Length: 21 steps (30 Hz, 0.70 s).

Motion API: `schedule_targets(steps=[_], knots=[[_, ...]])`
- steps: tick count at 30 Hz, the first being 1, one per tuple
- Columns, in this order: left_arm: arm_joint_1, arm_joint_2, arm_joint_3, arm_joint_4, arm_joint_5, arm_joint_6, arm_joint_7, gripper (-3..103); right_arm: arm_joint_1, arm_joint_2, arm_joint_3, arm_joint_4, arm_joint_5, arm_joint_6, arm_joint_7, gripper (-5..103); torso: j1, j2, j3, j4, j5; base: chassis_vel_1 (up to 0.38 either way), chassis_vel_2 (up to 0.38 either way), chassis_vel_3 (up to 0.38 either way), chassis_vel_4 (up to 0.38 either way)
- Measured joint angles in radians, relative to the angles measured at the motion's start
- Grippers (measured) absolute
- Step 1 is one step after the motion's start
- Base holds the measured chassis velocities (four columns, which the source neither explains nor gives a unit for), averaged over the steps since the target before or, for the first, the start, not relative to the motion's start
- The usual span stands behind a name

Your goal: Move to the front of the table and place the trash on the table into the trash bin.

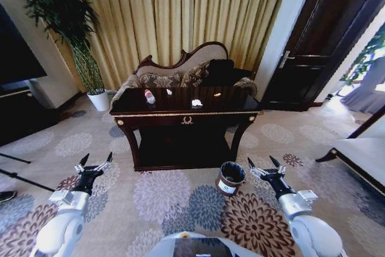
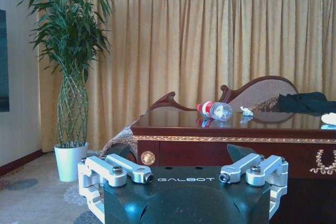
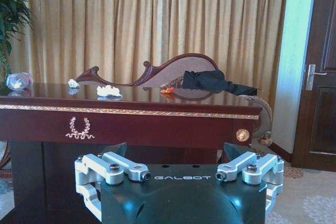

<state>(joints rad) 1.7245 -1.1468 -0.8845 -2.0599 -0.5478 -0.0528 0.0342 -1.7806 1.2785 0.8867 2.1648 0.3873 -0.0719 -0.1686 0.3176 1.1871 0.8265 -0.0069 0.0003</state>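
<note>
Robot stood on patterned carpet, facing the front of the bench (image 1: 186, 112), still well apart from it. The bench was dark, glossy and gold-trimmed, with a sofa directly behind it.

Trash bin (image 1: 230, 177) sat on the carpet just off the bench's front right leg, near the right pincer, mouth up and slightly tilted toward the camera.

Trash on the bench top:
- clear bottle (image 1: 149, 95) with red cap, lying on its side, left portion, toward the back edge;
- white paper scrap (image 1: 197, 103) near the middle;
- smaller white scrap (image 1: 169, 92) between the two, nearer the back edge;
- small orange-ish bit (image 1: 217, 94) right of centre; type could not be told.

Left pincer (image 1: 94, 165) was held at about bench-top height, fingers spread apart, nothing between them. Right pincer (image 1: 266, 167) was likewise at that height, fingers apart, empty.

Judgement: approach phase, no item handled yet. To do it well, drive straight in, centred on the gold emblem (image 1: 187, 120), so both arms reach the top. Keep the right side clear of the bin, since a nudge from the base could tip it. Stop short of the front edge and raise the arms before closing in, because the pincers sat only about level with the bench top.
</note>
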Motion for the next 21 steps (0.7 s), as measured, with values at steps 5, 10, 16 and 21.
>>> schedule_targets(steps=[5, 10, 16, 21], knots=[[-0.001, -0.002, 0.001, 0.0, 0.0, -0.001, 0.002, 100, 0.0, 0.001, 0.0, 0.0, 0.0, 0.0, 0.0, 100, 0.0, 0.0, 0.0, 0.0001, 0.0, -0.087, 0.096, 0.074, -0.105], [-0.001, -0.003, 0.004, 0.0, 0.001, -0.002, 0.003, 100, -0.004, 0.007, 0.0, 0.001, -0.001, 0.001, -0.005, 100, 0.0, 0.0, 0.0, 0.0, 0.0, -0.096, 0.095, 0.102, -0.101], [0.002, -0.002, -0.002, 0.0, 0.0, -0.004, 0.005, 100, -0.004, 0.01, 0.0, -0.001, -0.005, 0.007, -0.009, 100, 0.0, 0.0, 0.0, -0.0001, 0.0, -0.123, 0.125, 0.13, -0.124], [0.003, -0.004, -0.005, 0.001, -0.001, -0.006, 0.006, 100, 0.0, 0.007, -0.005, -0.003, -0.005, 0.007, -0.01, 100, 0.0, 0.0, 0.0, 0.0001, 0.0, -0.148, 0.161, 0.16, -0.146]])
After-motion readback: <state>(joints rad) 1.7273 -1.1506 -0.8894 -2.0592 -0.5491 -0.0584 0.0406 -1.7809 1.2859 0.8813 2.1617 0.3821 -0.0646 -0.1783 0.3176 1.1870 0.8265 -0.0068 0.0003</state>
